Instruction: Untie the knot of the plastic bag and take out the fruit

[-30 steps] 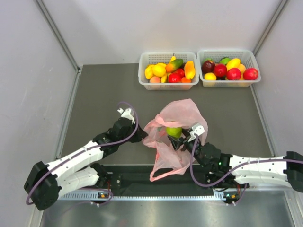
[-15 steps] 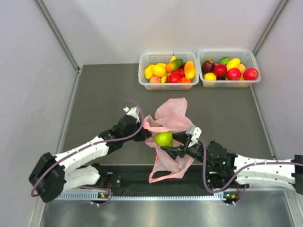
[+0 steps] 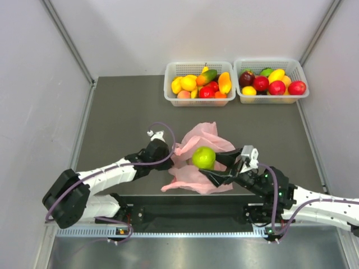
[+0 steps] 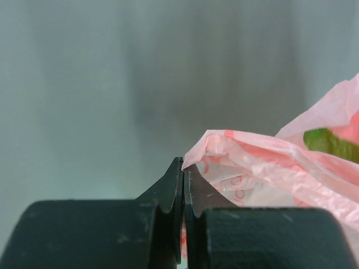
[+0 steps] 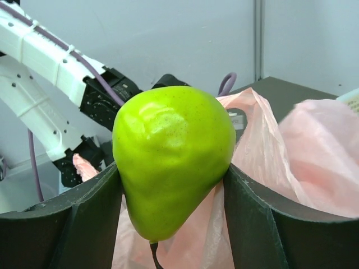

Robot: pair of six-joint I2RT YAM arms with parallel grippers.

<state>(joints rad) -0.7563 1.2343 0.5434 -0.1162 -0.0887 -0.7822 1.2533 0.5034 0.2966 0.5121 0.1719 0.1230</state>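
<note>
Plastic bag (image 3: 188,180) lies on dark grey table (image 3: 123,112) between pale walls (image 3: 33,84)

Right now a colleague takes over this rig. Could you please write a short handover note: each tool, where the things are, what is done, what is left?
Left tool: shut on the edge of the plastic bag.
Right tool: shut on the green pear, held over the bag.
Two filled white baskets stand at the far side.
Done: the pear is out of the bag.
Left: set the pear down. I cannot tell if anything more is inside the bag.
</note>
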